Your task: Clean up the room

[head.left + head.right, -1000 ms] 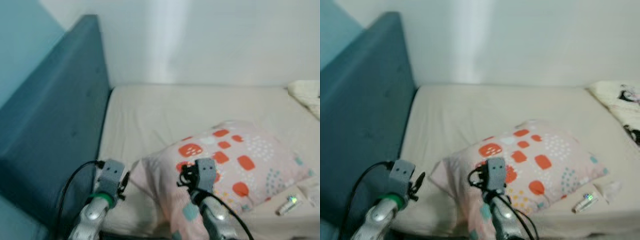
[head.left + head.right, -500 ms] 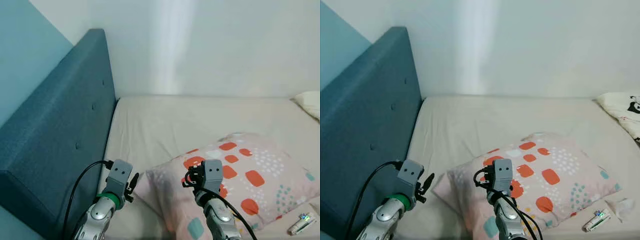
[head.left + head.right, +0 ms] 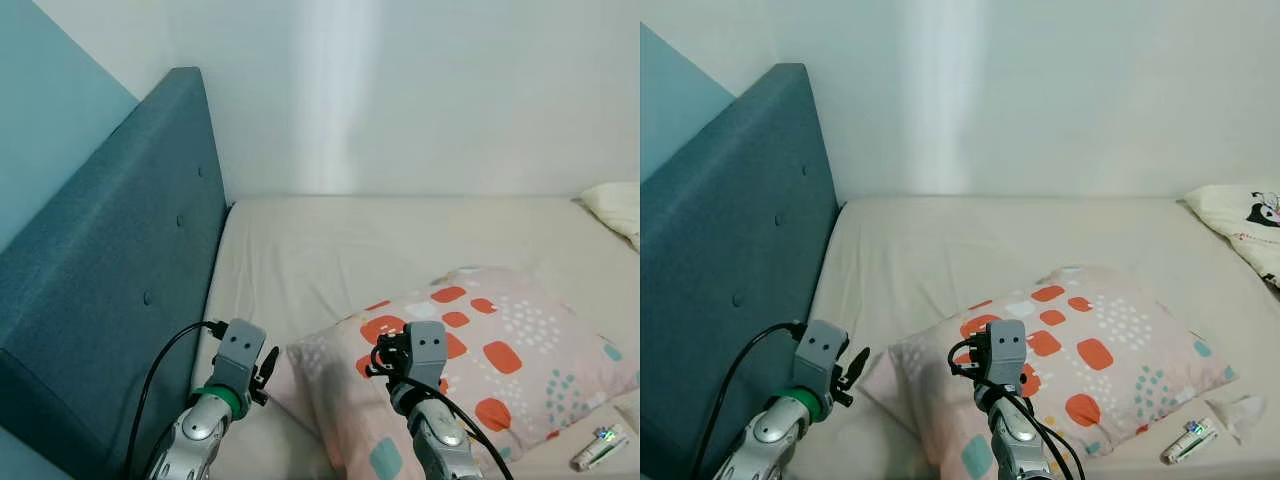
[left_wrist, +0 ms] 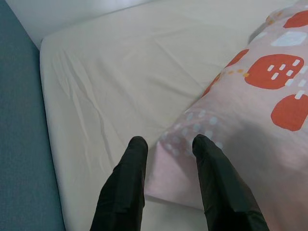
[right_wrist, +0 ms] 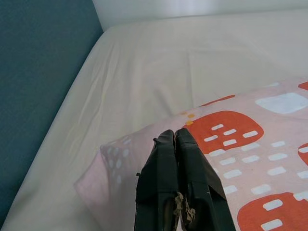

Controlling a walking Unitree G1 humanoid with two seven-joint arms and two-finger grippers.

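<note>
A pink pillow point(image 3: 500, 355) with red and orange patches lies on the cream bed sheet point(image 3: 330, 250), near the front edge. My left gripper point(image 4: 169, 144) is open at the pillow's left corner, and the corner lies just beneath its fingers point(image 4: 136, 149). In the left eye view that gripper point(image 3: 264, 366) sits low, beside the headboard. My right gripper point(image 5: 174, 137) is shut, its fingers pressed together with nothing seen between them, hovering over the pillow's left part. It also stands over the pillow point(image 3: 970, 358) in the right eye view.
A tall teal headboard point(image 3: 110, 270) runs along the left of the bed, and a white wall stands behind. A second pale pillow point(image 3: 1240, 215) lies at the far right. A small tube point(image 3: 598, 448) and a crumpled wrapper point(image 3: 1240, 410) rest by the front right edge.
The camera has lifted and steadied, so the whole scene sits lower and sharper. Both grippers stay by the pillow's left end, but now a little farther up it.
</note>
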